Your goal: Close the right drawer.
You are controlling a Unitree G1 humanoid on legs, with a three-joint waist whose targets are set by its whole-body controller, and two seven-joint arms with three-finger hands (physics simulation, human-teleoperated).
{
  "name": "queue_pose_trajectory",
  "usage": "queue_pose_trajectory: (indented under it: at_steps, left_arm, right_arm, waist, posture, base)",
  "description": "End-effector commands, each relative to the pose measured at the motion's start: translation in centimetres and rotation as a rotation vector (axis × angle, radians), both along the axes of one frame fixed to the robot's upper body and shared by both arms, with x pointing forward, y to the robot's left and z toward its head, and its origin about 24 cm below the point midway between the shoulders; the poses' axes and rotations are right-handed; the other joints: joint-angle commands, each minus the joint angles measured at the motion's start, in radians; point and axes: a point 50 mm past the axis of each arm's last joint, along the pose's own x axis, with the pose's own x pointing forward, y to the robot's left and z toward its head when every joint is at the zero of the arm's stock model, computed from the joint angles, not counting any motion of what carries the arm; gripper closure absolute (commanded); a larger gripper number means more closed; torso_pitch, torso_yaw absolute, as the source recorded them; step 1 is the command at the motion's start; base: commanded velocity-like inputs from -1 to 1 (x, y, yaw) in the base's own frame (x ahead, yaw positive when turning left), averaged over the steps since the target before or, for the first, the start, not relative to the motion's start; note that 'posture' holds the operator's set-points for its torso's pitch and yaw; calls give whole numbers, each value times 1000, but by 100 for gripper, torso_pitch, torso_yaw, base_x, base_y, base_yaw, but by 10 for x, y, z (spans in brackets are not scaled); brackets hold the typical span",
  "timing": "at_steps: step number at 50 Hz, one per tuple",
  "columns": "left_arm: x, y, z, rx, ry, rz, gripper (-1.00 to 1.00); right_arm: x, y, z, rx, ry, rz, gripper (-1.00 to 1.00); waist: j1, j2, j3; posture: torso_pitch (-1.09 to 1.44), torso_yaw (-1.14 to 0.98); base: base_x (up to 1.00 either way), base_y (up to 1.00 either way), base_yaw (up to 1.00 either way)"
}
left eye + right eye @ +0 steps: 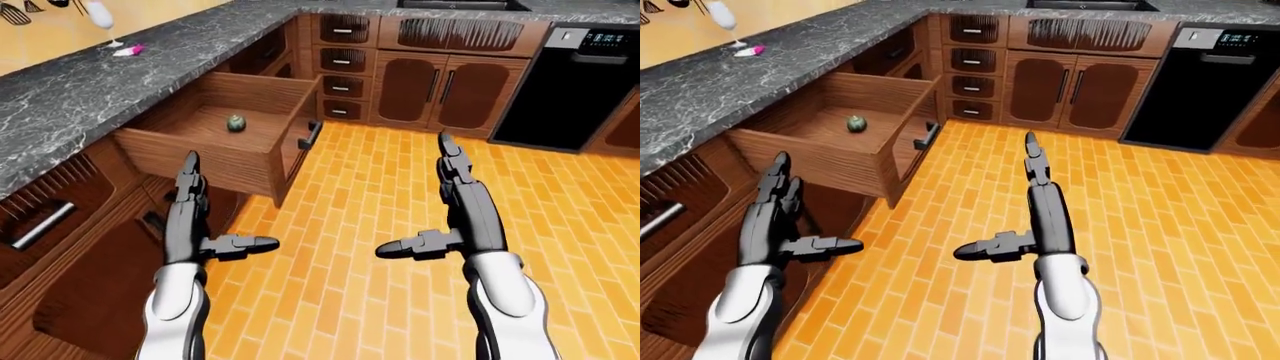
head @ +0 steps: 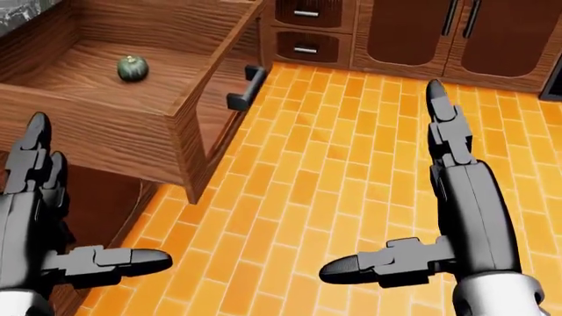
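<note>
The open wooden drawer (image 1: 200, 161) juts out from under the marble counter at the left of the left-eye view. Its black handle (image 2: 246, 89) is on the panel at the drawer's right end in the head view. A small green round thing (image 2: 132, 68) lies inside it. My left hand (image 2: 101, 191) is held open below the drawer's near wall, apart from it, fingers up and thumb pointing right. My right hand (image 2: 379, 178) is open over the brick floor, right of the handle and touching nothing.
The grey marble counter (image 1: 100, 82) runs along the left, with a pink item (image 1: 130, 51) on it. A stack of small shut drawers (image 1: 343, 60), brown cabinet doors (image 1: 420, 86) and a black appliance (image 1: 580, 82) line the top. Orange brick floor (image 1: 380, 195) fills the middle.
</note>
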Motion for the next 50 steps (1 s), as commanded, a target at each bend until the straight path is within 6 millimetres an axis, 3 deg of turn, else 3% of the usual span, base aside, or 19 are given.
queue_pose_trajectory:
  at_steps: [1, 7, 8, 10, 12, 17, 19, 20, 21, 22, 33, 35, 39, 42, 44, 46, 47, 48, 50]
  left_arm:
    - [-1, -3, 17, 12, -95, -21, -100]
    - [-3, -1, 16, 6, -94, -15, -100]
    - [-3, -1, 16, 6, -95, -14, -100]
    - [-3, -1, 17, 5, -96, -13, -100]
    - [-2, -2, 16, 7, -95, -15, -100]
    - [-3, -2, 16, 7, -96, -17, -100]
    - [-3, -2, 17, 7, -96, -16, -100]
    - [-3, -1, 17, 6, -96, -14, -100]
    - [-3, -1, 17, 6, -97, -14, -100]
    - [-3, -1, 16, 6, -96, -15, -100]
    - [2, -3, 14, 7, -90, -20, -100]
    - [3, -3, 13, 7, -89, -20, -100]
    - [4, -3, 12, 7, -87, -20, -100]
    - [3, -2, 12, 8, -86, -17, -100]
    - [3, -2, 12, 7, -86, -16, -100]
    - [2, -2, 12, 9, -87, -17, -100]
    - [2, -2, 13, 9, -87, -17, -100]
    - [2, -2, 12, 8, -87, -17, -100]
    - [2, -2, 12, 8, -88, -18, -100]
  right_arm:
    - [-3, 0, 13, -10, -86, -4, -100]
    - [-3, 1, 14, -14, -84, -3, -100]
    - [-3, 1, 14, -14, -85, -3, -100]
    - [-3, 2, 14, -14, -85, -3, -100]
    - [-3, 1, 14, -13, -84, -4, -100]
    - [-3, 1, 14, -13, -84, -3, -100]
    - [-3, 1, 13, -12, -84, -1, -100]
    - [-3, 2, 14, -13, -84, -1, -100]
    - [-2, 2, 14, -14, -84, 0, -100]
    - [-2, 2, 14, -14, -84, 1, -100]
    - [1, 4, 14, -21, -84, 12, -100]
    - [1, 4, 14, -19, -84, 12, -100]
    - [1, 5, 14, -19, -89, 20, -100]
    - [1, 4, 14, -15, -93, 20, -100]
    - [1, 4, 14, -14, -95, 22, -100]
    - [0, 5, 14, -15, -95, 24, -100]
    - [0, 5, 14, -15, -96, 23, -100]
    - [0, 5, 15, -14, -97, 23, -100]
    - [-1, 5, 15, -15, -99, 24, -100]
  waist:
    - [-2, 1, -10]
    - [-2, -79, -9]
    - [-13, -39, -13]
    - [-12, -68, -15]
    - [-13, -64, -24]
    - [-16, 0, 0]
    - [-18, 72, -17]
    - [-22, 85, -32]
    - [-8, 59, -11]
    - [-12, 59, -1]
    - [-13, -73, -9]
    - [-16, -45, -3]
    - [-13, -46, 0]
    - [-21, -8, 30]
    - [-29, 30, 30]
    - [-23, 111, 3]
    - [-16, 60, 39]
    - [-23, 72, 36]
    - [-11, 55, 20]
  posture:
    - [0, 0]
    - [0, 0]
    - [0, 0]
    - [0, 0]
    - [0, 0]
    - [0, 0]
    - [0, 0]
    - [0, 0]
    - [0, 0]
    - [0, 0]
    - [0, 0]
    - [0, 0]
    - [0, 0]
    - [0, 0]
    - [0, 0]
    - [0, 0]
    - [0, 0]
    - [0, 0]
    - [0, 0]
  base:
    - [0, 35, 0]
    - [0, 35, 0]
    - [0, 35, 0]
    - [0, 35, 0]
    - [0, 35, 0]
    - [0, 35, 0]
    - [0, 35, 0]
    - [0, 35, 0]
    - [0, 34, 0]
    - [0, 35, 0]
    - [0, 30, 0]
    - [5, 18, 0]
    - [17, 16, 0]
    - [36, 16, 0]
    - [42, 16, 0]
    - [45, 16, 0]
    - [45, 16, 0]
    - [45, 16, 0]
    - [45, 16, 0]
